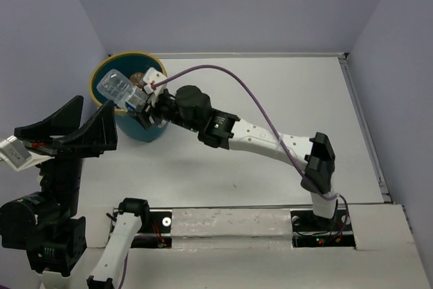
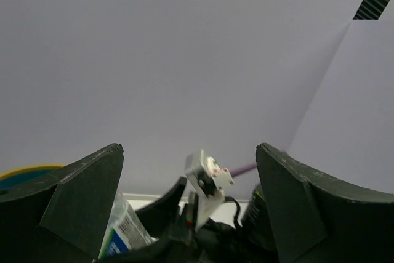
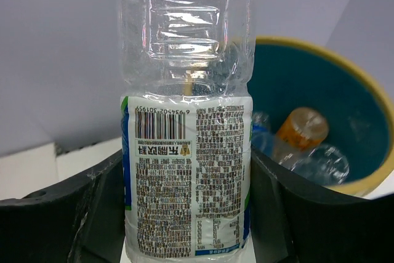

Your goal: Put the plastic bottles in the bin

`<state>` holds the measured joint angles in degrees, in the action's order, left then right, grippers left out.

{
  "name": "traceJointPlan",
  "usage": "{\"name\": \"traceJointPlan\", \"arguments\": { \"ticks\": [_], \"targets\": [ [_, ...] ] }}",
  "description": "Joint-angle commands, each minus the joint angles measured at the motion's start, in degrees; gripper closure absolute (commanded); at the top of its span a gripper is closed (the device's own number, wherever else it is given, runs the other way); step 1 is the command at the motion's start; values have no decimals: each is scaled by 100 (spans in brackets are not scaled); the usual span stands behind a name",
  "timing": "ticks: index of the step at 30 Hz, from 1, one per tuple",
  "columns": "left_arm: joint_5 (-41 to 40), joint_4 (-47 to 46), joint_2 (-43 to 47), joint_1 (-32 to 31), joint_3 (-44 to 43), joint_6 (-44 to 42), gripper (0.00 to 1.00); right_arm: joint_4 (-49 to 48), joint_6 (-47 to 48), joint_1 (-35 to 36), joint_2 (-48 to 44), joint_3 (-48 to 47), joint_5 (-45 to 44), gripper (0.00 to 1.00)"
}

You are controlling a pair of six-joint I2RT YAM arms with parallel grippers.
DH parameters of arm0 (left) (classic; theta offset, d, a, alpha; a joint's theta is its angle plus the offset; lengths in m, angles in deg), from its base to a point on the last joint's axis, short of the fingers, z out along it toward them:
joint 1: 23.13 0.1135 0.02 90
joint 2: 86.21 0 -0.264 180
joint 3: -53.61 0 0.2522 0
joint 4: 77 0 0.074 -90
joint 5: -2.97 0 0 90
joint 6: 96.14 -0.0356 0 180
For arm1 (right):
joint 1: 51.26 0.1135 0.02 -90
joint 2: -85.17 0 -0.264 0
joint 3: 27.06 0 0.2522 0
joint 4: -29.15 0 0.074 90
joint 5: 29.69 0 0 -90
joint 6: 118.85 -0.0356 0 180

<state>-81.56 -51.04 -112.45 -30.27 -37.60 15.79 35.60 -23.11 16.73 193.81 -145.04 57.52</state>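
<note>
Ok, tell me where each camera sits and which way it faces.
Top external: above and behind, looking down at the table; both arms show.
Left wrist: on the left gripper, facing the wall; open fingers frame it.
Right wrist: facing the clear bottle in the right gripper, bin behind.
Shared: all three show bottle and bin.

We see the held bottle (image 3: 188, 121) clear, ribbed with square panels. Its label is white with fine black print and a black barcode, edged in blue and green. The bin (image 3: 363, 109) is teal-blue inside and out, with a yellow rim. In it we make out one bottle with orange liquid (image 3: 301, 129) among clear bottles (image 3: 323, 163). The right gripper (image 3: 186, 170) has black fingers, and so has the left gripper (image 2: 188, 152). The right arm (image 1: 260, 139) is white with black joints, and a purple cable (image 1: 230, 74) runs above it. The table (image 1: 284, 99) is white, the walls (image 1: 237, 5) pale lilac.
</note>
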Motion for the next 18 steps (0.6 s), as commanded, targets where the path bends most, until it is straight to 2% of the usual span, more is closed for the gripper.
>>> {"name": "traceJointPlan", "arguments": {
  "ticks": [1, 3, 5, 6, 7, 11, 16, 18],
  "targets": [
    [182, -148, 198, -121, 159, 144, 1, -1086, -99, -469, 910, -1177, -116, 45],
    [261, -192, 294, -165, 414, 250, 1, -1761, -117, -584, 1193, -1563, -161, 45],
    [305, -227, 391, -218, 659, 294, 1, -2001, -152, -672, 1675, -1994, -135, 46],
    [314, -236, 391, -235, 661, 294, 1, -2002, -152, -725, 1678, -2249, -134, 46],
    [305, -236, 435, -279, 792, 303, 1, -2063, -100, -725, 2043, -2799, -117, 46],
    [279, -306, 497, -385, 1039, 285, 1, -2178, -73, -778, 2951, -3927, -3, 46],
    [200, -324, 541, -447, 1285, 232, 1, -2538, -371, -901, 3365, -4071, -29, 43],
    [182, -324, 558, -455, 1311, 215, 1, -2695, -415, -901, 3322, -3782, 6, 35]
  ]
}}
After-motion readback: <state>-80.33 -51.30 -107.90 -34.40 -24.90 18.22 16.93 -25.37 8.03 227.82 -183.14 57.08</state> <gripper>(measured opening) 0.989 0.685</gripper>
